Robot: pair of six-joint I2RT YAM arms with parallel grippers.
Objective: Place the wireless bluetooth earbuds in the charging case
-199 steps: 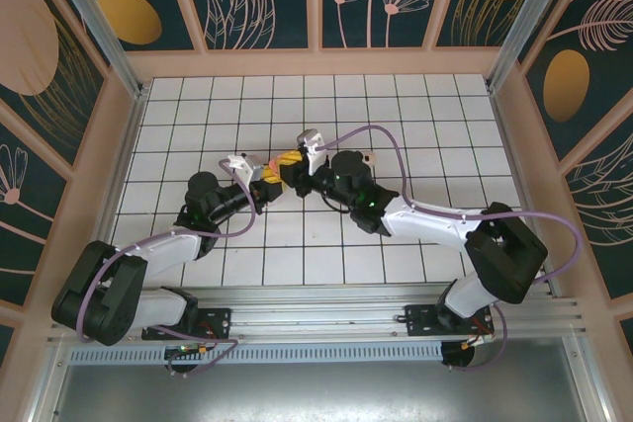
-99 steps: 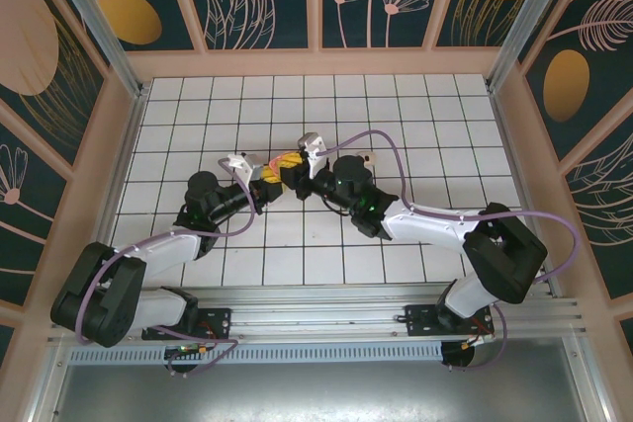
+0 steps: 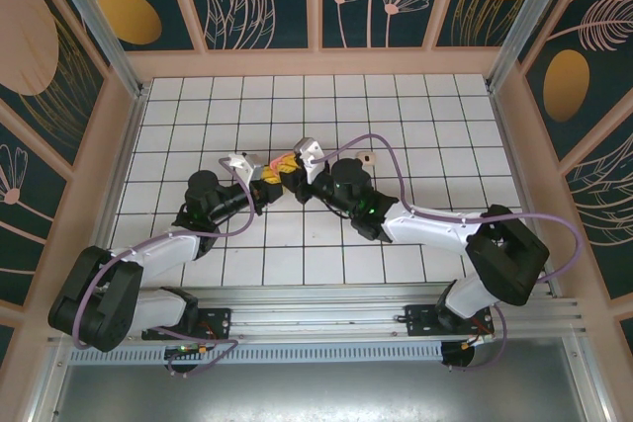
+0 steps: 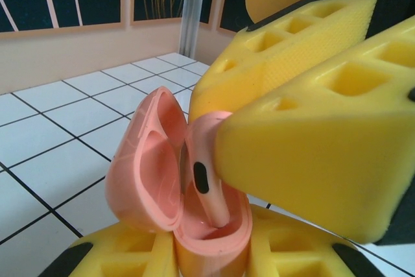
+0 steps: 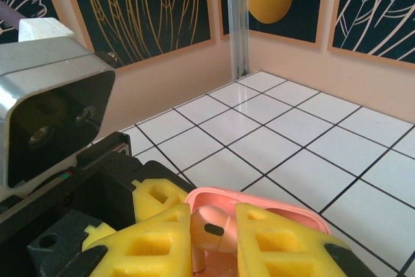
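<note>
Left wrist: right gripper (image 4: 214, 120) holds earbud (image 4: 206, 180) inside open case (image 4: 146, 167)

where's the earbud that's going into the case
Above the middle of the grid table, the left fingers hold an open salmon-pink charging case. The earbud is the pale pink stem with a dark oval slot, pinched by the right fingers, lower end inside it.
</note>
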